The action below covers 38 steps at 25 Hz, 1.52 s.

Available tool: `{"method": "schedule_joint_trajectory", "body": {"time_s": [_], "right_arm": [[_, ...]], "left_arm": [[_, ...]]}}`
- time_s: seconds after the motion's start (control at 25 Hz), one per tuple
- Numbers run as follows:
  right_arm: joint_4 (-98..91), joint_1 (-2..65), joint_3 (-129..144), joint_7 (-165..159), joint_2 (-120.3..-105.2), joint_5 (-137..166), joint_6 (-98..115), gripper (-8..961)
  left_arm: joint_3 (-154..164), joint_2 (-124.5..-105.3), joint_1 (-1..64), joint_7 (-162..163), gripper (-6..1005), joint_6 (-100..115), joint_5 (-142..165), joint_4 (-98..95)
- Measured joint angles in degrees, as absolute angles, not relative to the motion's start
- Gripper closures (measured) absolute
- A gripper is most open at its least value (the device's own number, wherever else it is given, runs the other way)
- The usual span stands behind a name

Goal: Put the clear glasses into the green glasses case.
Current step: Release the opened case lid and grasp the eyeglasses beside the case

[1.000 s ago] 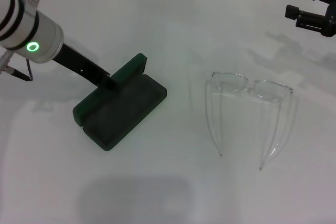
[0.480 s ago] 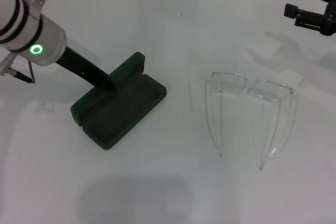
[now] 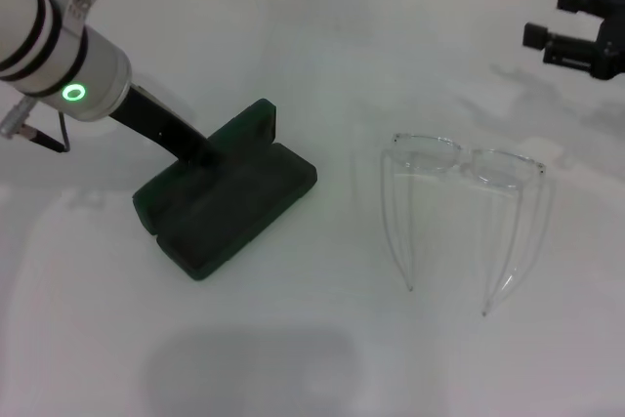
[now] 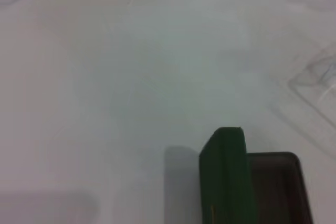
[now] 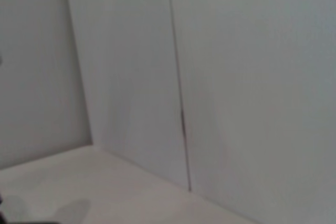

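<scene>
The green glasses case [image 3: 229,204] lies open on the white table, left of centre, with its lid [image 3: 246,129] raised on the far side. My left gripper [image 3: 203,151] reaches down from the upper left, and its dark tip rests against the inner side of the lid near the hinge. The left wrist view shows the lid [image 4: 224,177] edge-on beside the dark lining. The clear glasses [image 3: 467,165] lie right of centre with both arms unfolded toward the near edge, and they show faintly as clear glasses [image 4: 315,74] in the left wrist view. My right gripper [image 3: 555,19] hovers open at the far right, well away from the glasses.
A white table top [image 3: 322,339] stretches toward the near edge in front of the case and glasses. A white panelled wall [image 5: 210,77] with a vertical seam stands behind the table.
My left arm has shifted slightly right, and the case has slid a little right with it. My right gripper has drifted a little left and down.
</scene>
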State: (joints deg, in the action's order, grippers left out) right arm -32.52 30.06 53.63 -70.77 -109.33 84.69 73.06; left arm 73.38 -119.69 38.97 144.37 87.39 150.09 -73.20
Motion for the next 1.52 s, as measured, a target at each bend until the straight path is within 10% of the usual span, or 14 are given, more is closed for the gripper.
{"method": "schedule_joint_trajectory", "body": {"time_s": [1.16,1.52], "right_arm": [[-61.2,54.5,61.2,-122.6,-108.64,140.2,103.2,293],[-55.2,57.3,66.6,-121.3,-111.61,148.6,96.5,295]], "left_arm": [[67.1,-119.61,32.4,136.9,784,89.5,140.1,-85.0],[66.8,-119.63,31.0,135.8,784,88.9,137.6,-85.3]]}}
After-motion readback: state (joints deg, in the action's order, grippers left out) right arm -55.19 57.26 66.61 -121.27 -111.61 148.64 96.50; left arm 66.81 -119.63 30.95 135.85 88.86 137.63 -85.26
